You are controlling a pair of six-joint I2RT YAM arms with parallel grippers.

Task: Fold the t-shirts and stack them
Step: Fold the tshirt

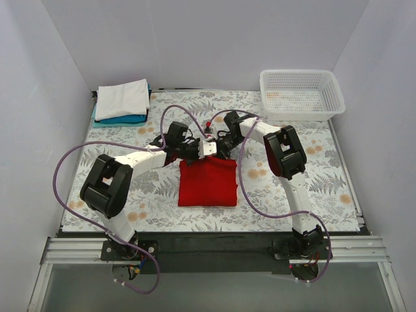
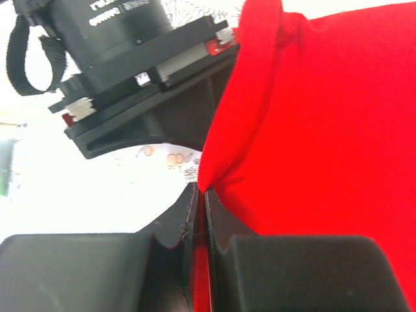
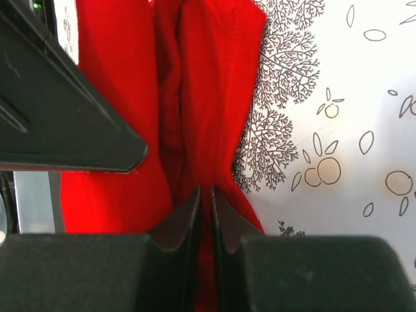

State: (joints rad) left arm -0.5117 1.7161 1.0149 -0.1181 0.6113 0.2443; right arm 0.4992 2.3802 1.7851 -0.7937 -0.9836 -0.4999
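A folded red t-shirt lies mid-table on the patterned cloth. My left gripper and right gripper meet side by side at its far edge. In the left wrist view the left gripper is shut on a pinch of red t-shirt. In the right wrist view the right gripper is shut on a red t-shirt fold. A stack of folded shirts, white over teal, sits at the far left corner.
A white mesh basket stands at the far right corner. The table carries a leaf-and-fruit print cloth. White walls enclose the left, right and back sides. Purple cables loop off both arms.
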